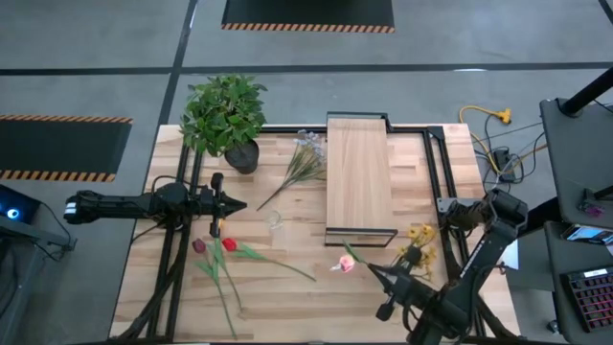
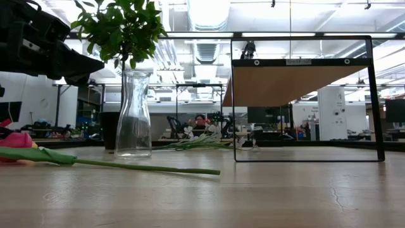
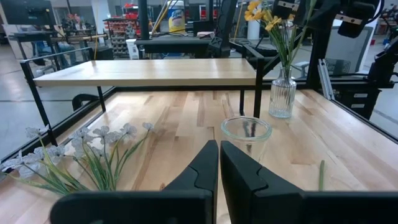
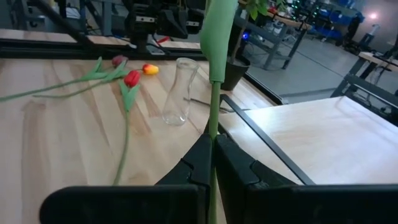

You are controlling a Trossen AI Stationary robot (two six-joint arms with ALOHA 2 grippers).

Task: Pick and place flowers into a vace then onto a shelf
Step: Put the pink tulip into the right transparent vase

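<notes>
My right gripper (image 1: pixel 372 272) stands near the table's near right, shut on a pink tulip (image 1: pixel 345 262). My left gripper (image 1: pixel 233 204) is shut and empty, hovering just left of the clear glass vase (image 1: pixel 276 220), which stands upright on the table and also shows in the left wrist view (image 3: pixel 247 132). Red and yellow tulips (image 1: pixel 215 247) lie flat on the table near the vase. Pale white-grey sprigs (image 1: pixel 305 163) lie by the shelf (image 1: pixel 359 177). The shelf, a pale plank on a black frame, stands on the table. My right gripper pinches the tulip's green stem (image 4: pixel 213 127) between its two fingers, which lie across the stem. The fingers come from the table's near right, pointing toward the vase. The stem runs on past the fingers on both sides, and its bloom (image 1: pixel 345 262) sticks out beyond the fingertips.
A bushy potted plant (image 1: pixel 225 115) stands at the far left. A ribbed glass vase with yellow blooms (image 3: pixel 281 93) stands by the shelf's near right leg. Black frame rails (image 1: pixel 177 249) run along the table. Bare tabletop lies at the near middle.
</notes>
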